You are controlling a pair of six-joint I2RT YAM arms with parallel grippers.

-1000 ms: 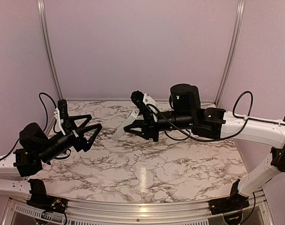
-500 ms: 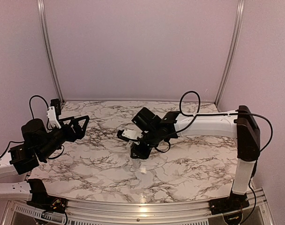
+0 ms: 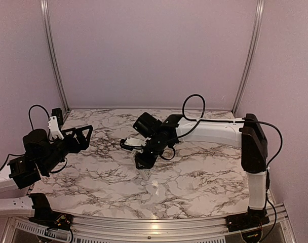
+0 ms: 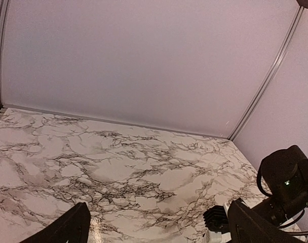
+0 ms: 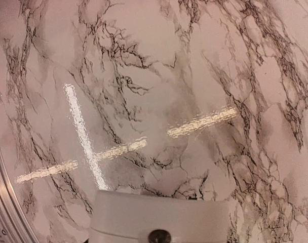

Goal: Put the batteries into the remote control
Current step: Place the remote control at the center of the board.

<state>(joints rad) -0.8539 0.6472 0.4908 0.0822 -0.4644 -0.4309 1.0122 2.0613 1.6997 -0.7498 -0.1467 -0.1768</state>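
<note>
While the overhead camera looks down on me, my right pincer [image 3: 144, 163] hangs over the middle of the marble table [image 3: 204, 177], pointing steeply down, with the arm reaching in from the right side in a long bend. Its jaws stand narrow. From up there I cannot make out clearly what sits between them. My left pincer [image 3: 85, 136] is raised over the left edge of the table, well apart from the right one, with its jaws spread wide and nothing in them.

Through my left wrist camera, the two dark fingers [image 4: 68, 228] show only at the bottom corners, far apart, with bare marble between them. The dark body of my right arm [image 4: 285, 179] shows low on the right, and pale walls close off the back of the table.

Through my right wrist camera, the remote control [image 5: 159, 215] fills the bottom centre as a white, rounded end with a small dark dot set in it. It is poised above the marble and not lying on it, so my narrow right jaws are clamped on it. My own fingertips are outside this view.
</note>
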